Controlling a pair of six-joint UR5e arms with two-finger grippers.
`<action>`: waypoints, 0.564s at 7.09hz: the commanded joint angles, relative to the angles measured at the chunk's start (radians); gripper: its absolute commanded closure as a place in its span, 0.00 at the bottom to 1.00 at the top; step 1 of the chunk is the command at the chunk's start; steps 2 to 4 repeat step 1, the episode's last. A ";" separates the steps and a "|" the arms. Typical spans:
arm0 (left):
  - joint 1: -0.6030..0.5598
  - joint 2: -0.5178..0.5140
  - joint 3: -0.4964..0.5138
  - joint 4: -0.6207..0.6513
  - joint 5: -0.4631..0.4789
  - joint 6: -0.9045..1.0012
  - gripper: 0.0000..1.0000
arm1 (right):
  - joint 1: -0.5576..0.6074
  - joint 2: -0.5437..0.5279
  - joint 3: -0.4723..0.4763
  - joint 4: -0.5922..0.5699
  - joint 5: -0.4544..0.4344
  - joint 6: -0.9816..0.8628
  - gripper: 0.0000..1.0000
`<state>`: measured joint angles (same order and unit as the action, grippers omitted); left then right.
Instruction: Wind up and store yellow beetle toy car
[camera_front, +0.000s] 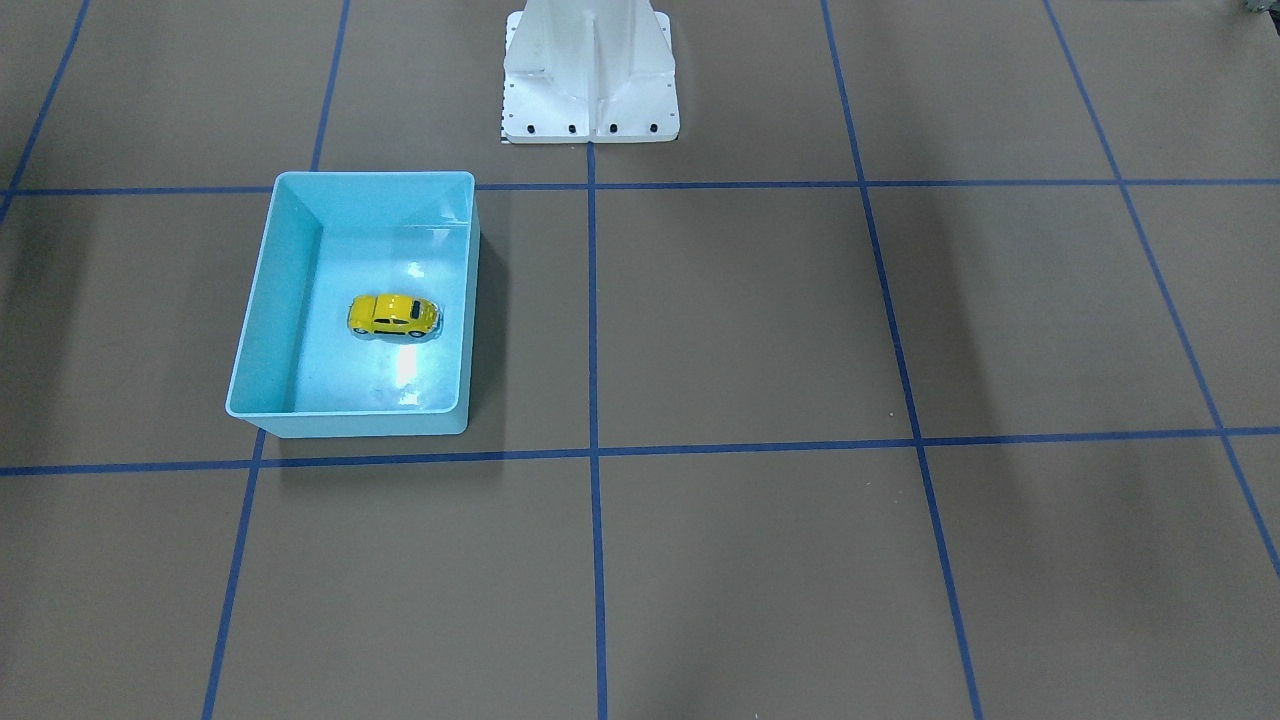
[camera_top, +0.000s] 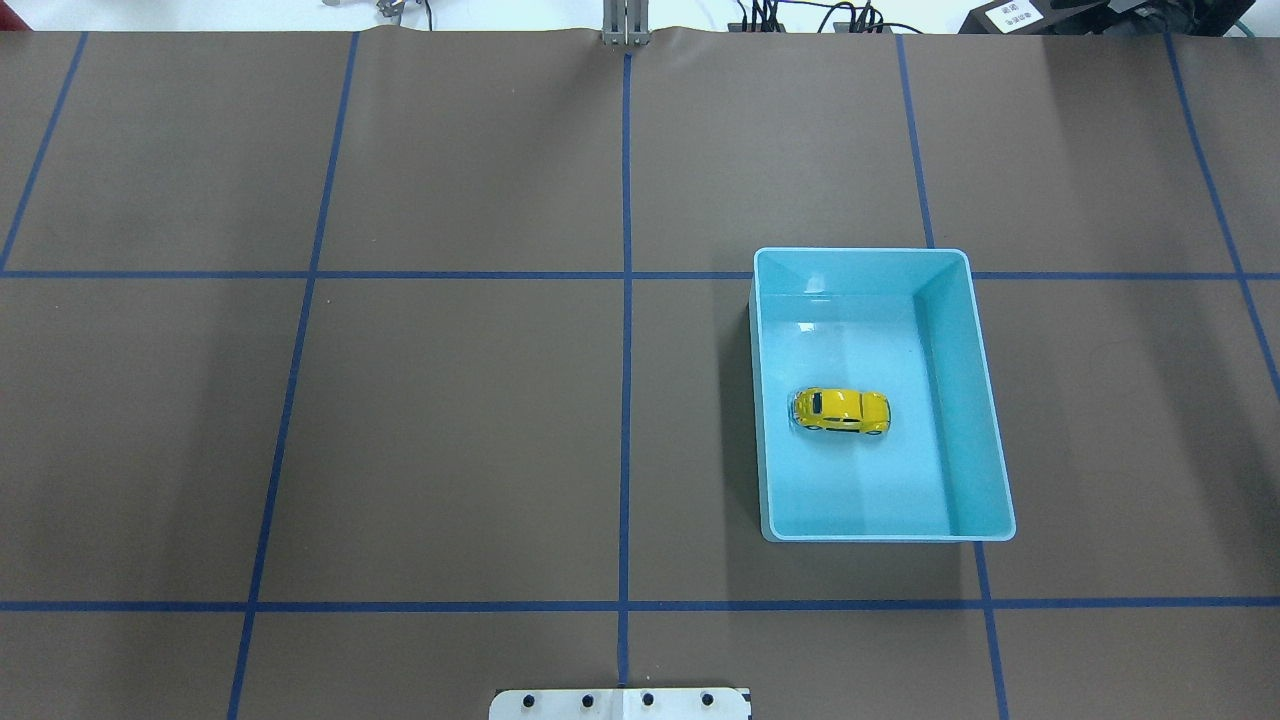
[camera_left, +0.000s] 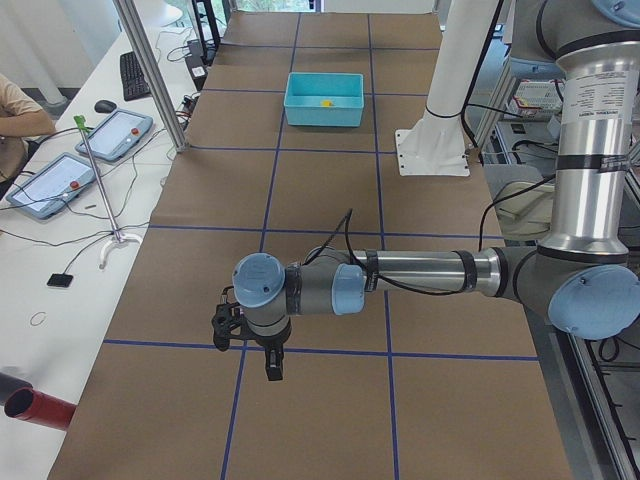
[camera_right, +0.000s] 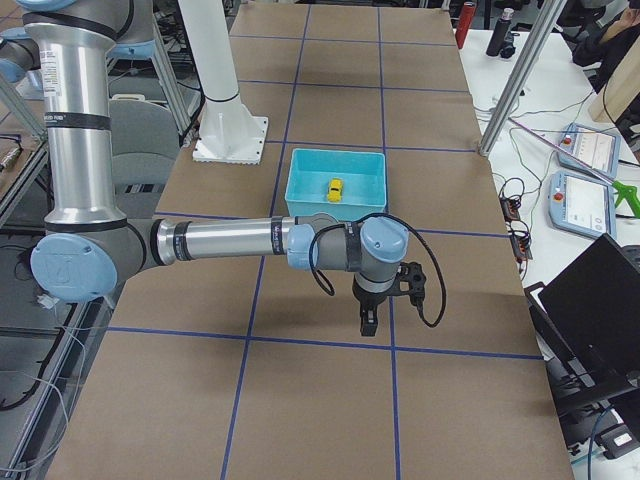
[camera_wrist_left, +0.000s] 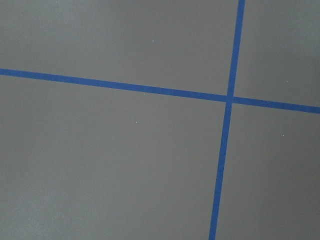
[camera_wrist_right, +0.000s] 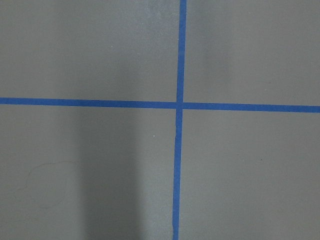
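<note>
The yellow beetle toy car (camera_top: 841, 411) stands on its wheels inside the light-blue bin (camera_top: 985, 400), near the bin's middle. It also shows in the front view (camera_front: 393, 315), in the left side view (camera_left: 325, 101) and in the right side view (camera_right: 335, 188). My left gripper (camera_left: 272, 368) shows only in the left side view, over the table far from the bin; I cannot tell if it is open or shut. My right gripper (camera_right: 367, 322) shows only in the right side view, a little in front of the bin; I cannot tell its state. Both wrist views show only table.
Brown table cover with blue tape grid lines (camera_top: 626, 300). The white robot base (camera_front: 590, 80) stands at the table's near edge. Operator desks with tablets (camera_left: 110, 135) and a metal post (camera_left: 150, 70) lie beyond the far edge. A laptop (camera_right: 600, 310) stands near the right arm's end.
</note>
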<state>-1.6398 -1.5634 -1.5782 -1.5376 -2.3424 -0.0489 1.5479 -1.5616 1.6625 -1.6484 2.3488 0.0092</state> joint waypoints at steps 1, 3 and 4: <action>0.000 -0.001 0.001 -0.001 0.000 0.000 0.00 | 0.000 0.000 0.000 0.001 0.000 0.000 0.00; 0.000 -0.001 0.001 -0.001 0.000 0.000 0.00 | 0.000 0.000 0.000 0.001 0.000 0.000 0.00; 0.000 -0.001 0.001 -0.001 0.000 0.000 0.00 | 0.000 0.000 0.000 0.001 0.000 0.000 0.00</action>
